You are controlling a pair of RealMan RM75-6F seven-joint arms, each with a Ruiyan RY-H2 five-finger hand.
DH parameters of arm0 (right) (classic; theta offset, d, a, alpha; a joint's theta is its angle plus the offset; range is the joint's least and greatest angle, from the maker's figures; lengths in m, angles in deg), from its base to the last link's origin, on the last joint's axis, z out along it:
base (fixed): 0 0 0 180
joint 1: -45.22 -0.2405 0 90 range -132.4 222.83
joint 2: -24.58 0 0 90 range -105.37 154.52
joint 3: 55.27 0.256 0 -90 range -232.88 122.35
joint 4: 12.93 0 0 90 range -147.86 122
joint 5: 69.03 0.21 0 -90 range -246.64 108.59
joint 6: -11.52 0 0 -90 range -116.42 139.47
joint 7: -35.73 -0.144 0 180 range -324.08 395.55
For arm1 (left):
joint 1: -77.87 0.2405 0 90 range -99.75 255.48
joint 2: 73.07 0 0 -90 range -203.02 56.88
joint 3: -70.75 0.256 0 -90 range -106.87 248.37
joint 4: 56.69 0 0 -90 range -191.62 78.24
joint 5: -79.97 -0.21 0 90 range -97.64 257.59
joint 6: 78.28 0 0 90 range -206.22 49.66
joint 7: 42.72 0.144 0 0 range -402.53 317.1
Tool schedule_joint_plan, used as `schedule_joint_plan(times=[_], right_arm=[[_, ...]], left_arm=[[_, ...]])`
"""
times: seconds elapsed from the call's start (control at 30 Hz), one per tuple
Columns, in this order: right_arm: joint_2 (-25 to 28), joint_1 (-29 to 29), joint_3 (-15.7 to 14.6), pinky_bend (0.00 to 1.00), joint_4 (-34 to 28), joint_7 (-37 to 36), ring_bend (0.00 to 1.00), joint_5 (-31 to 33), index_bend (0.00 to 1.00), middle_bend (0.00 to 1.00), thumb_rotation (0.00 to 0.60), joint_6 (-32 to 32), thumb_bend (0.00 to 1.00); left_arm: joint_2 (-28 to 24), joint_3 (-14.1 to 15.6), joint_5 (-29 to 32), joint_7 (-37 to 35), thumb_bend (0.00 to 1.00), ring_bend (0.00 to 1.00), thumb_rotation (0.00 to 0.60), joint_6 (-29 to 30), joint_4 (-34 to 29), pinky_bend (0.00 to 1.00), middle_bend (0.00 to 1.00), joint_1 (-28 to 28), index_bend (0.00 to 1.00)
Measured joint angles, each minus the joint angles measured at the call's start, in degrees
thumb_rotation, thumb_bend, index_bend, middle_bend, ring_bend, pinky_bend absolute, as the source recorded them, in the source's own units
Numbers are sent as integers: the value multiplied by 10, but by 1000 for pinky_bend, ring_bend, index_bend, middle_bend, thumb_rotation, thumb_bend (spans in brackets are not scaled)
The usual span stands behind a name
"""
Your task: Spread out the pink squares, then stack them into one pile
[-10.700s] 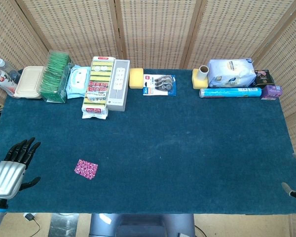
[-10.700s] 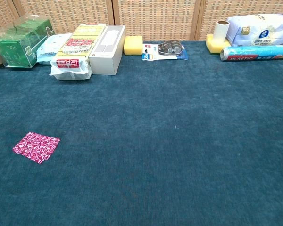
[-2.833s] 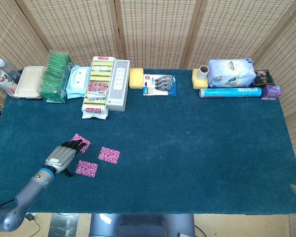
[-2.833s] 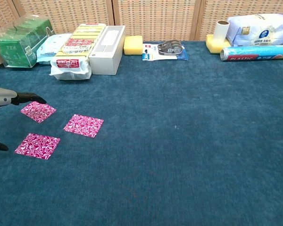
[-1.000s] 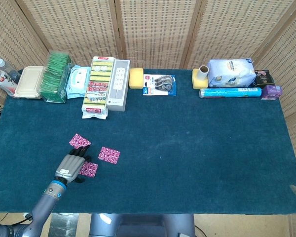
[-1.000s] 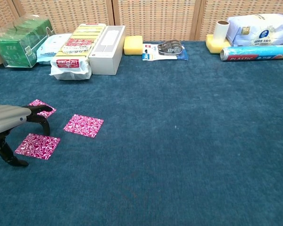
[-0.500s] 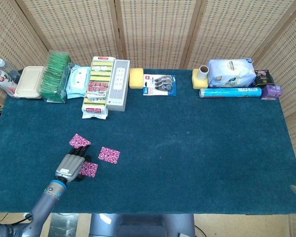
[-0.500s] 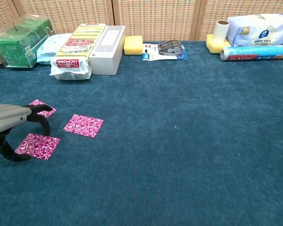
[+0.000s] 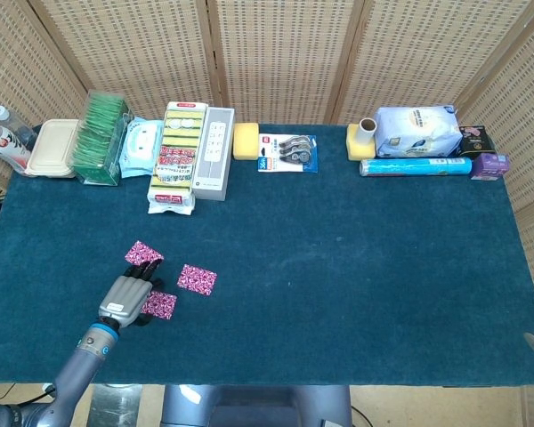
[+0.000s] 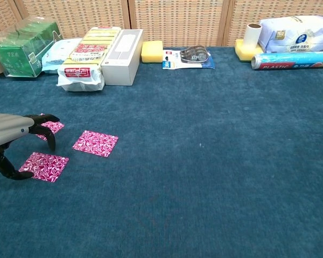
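Since the three pink squares lie flat and apart on the blue cloth, I judge the spreading done, and I have my left hand point(image 10: 13, 141) arched over the nearest square point(image 10: 43, 165), with the thumb low at its near-left edge and the other fingers curved down just past its far edge, so that I can pinch it up as the first of the pile. The hand holds nothing yet, fingers apart; a second square point(image 10: 51, 126) lies just beyond the fingertips and a third point(image 10: 95, 143) off to their right. My right hand barely shows at the table's near right corner, and I cannot tell its state.
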Motion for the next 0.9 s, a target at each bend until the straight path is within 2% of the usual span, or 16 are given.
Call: schedule_joint_plan(times=[0.23,0.9], right_arm=[[-2,1,-1,0,1,0,0,-1,209,52,600,1,18],[-1,1,0,0,2,-5,0,-1,209,52,600,2,18]], left_arm=[[-10,-3,1,1,246,0,600,-2,-7,91,0,-2,329],[13,8,17,40,218,0,600,-2,12,91,0,-7,329]])
